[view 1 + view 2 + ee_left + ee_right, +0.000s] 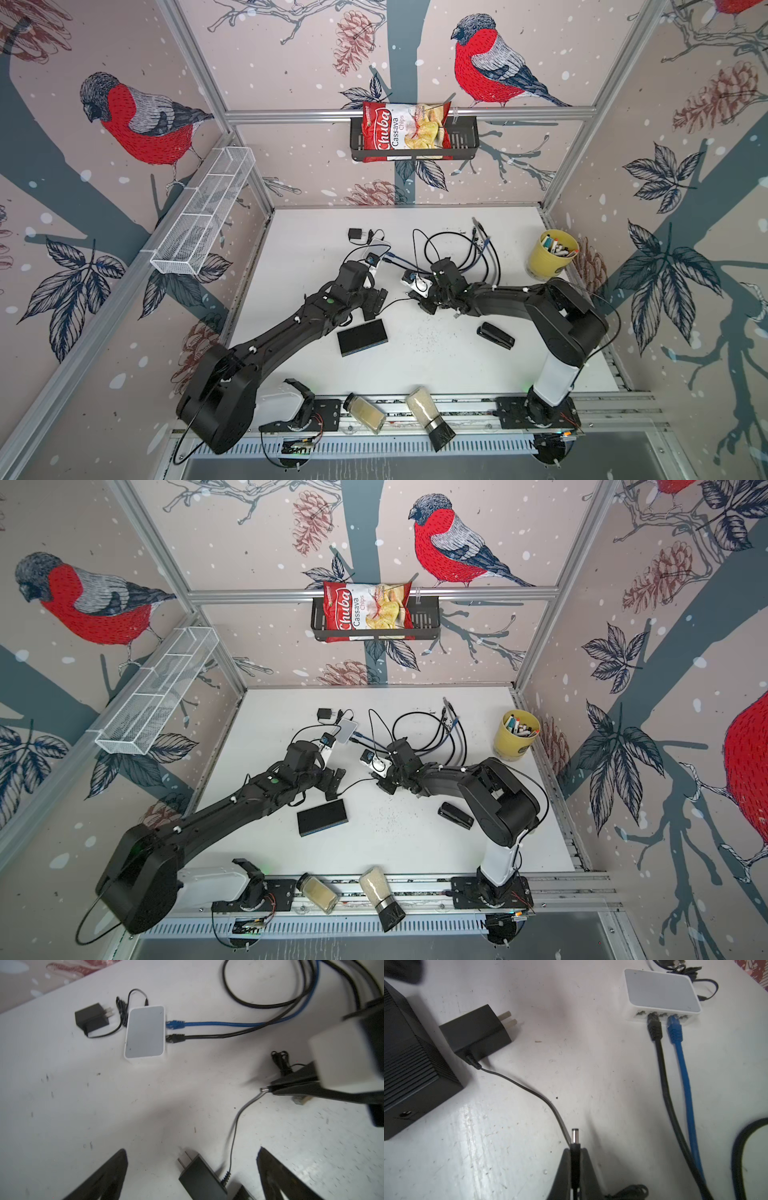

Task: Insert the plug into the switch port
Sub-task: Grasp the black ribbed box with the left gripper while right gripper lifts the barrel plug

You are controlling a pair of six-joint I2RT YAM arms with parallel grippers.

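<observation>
Right gripper [575, 1154] pinches the plug [574, 1136] (tip protruding), black switch [411, 1068] well apart.

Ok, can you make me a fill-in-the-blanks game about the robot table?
The right gripper pinches the plug, while the left gripper is wide ____.
Beside the black cable, the other cable in the white switch is ____.
The basket holding the chips bag is ____.
Missing words: open, blue, black.
</observation>
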